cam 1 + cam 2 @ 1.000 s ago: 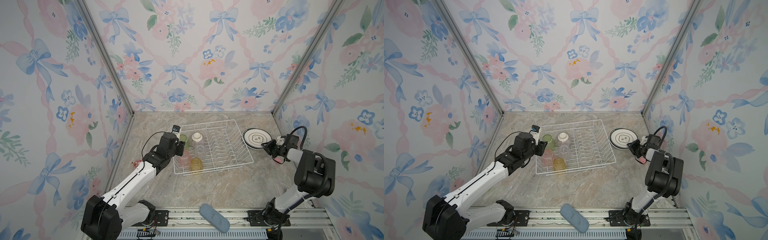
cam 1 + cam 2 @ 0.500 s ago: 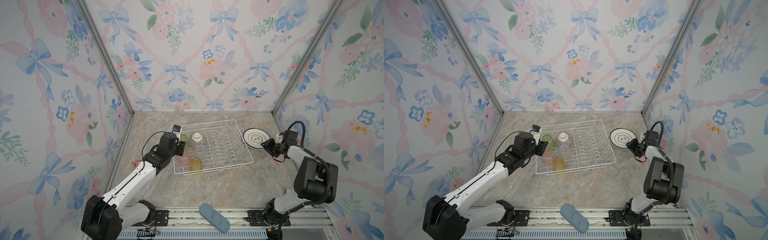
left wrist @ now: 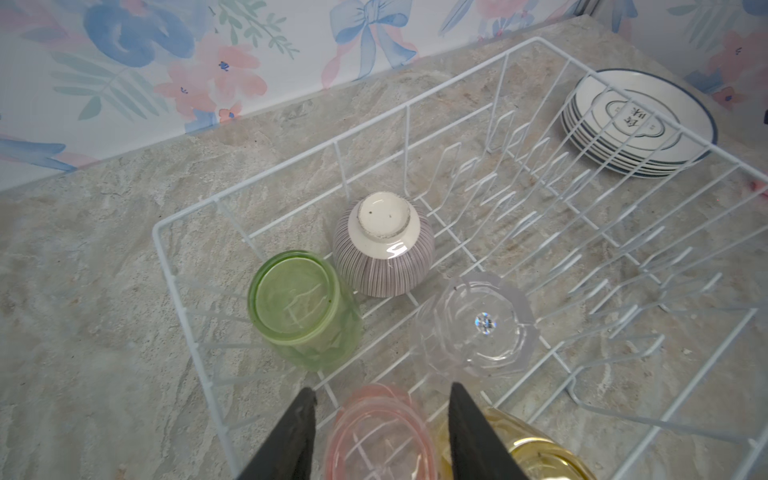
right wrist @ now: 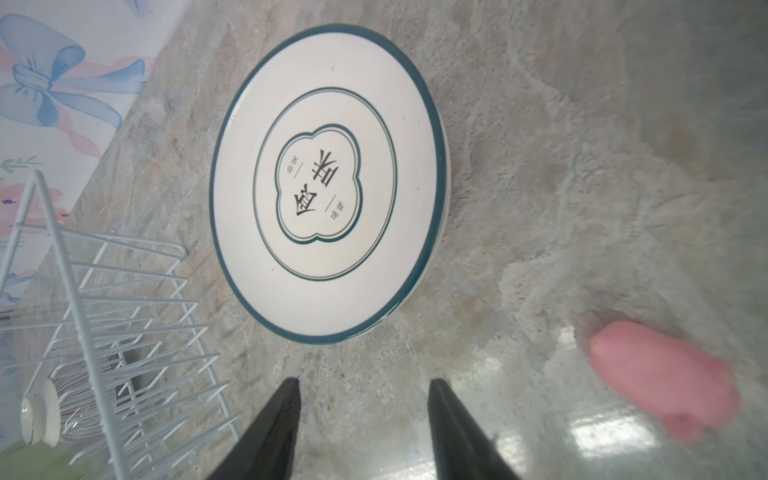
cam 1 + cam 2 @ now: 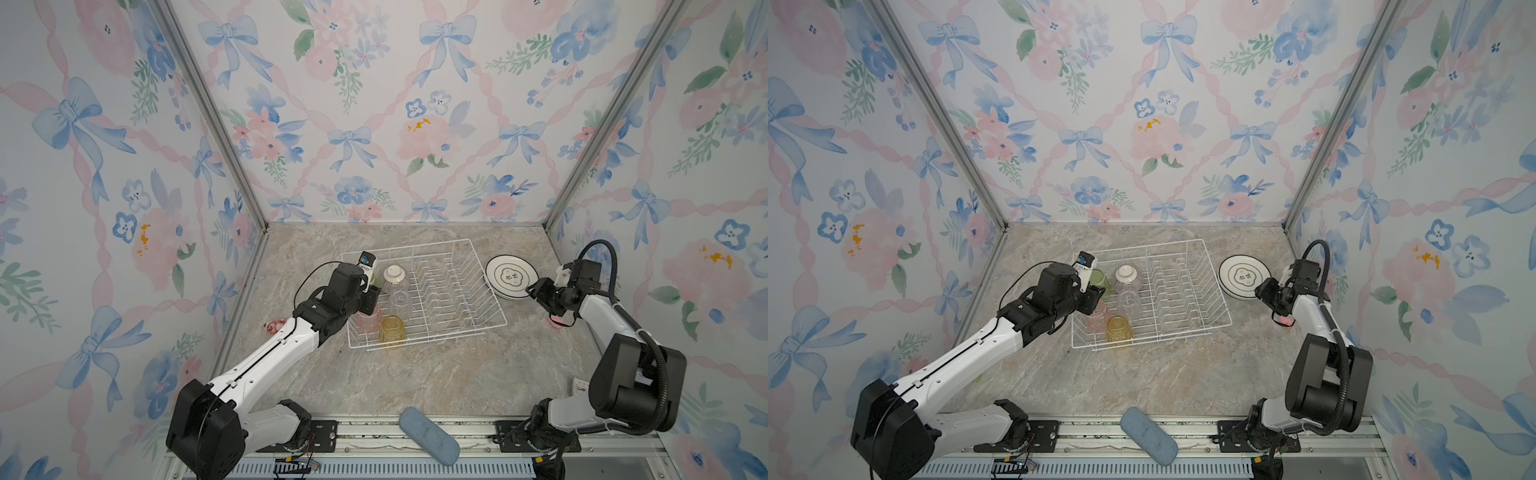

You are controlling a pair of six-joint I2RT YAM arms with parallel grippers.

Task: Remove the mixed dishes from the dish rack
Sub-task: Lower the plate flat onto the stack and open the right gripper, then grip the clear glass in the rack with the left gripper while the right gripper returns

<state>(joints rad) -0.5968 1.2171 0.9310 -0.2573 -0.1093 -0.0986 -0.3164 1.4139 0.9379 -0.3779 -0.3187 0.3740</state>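
The dish rack [image 5: 444, 286] sits mid-table [image 5: 415, 382], with the stacked plates [image 5: 512, 276] lying flat just right of it. The upturned striped bowl [image 3: 384, 245] and four tumblers [image 3: 478, 324] stand in its left half. The left gripper [image 3: 382, 388] hovers part-open above the tumblers, holding nothing, and the right gripper [image 4: 363, 380] hangs open and empty beside the plates.

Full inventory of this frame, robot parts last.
dish rack: one, white wire, table centre.
plates: five, white, dark-rimmed, stacked right of rack.
green tumbler, pink tumbler, yellow tumbler, clear tumbler: one each, inverted, rack's left half.
striped bowl: one, pinkish, inverted, beside green tumbler.
blue pad: one, front rail.
small pink toy: one, by left wall.
pink object: one, blurred, beside right arm.
table: one, marbled beige.
left gripper: open, black, empty, above the tumblers.
right gripper: open, black, empty, facing plates.
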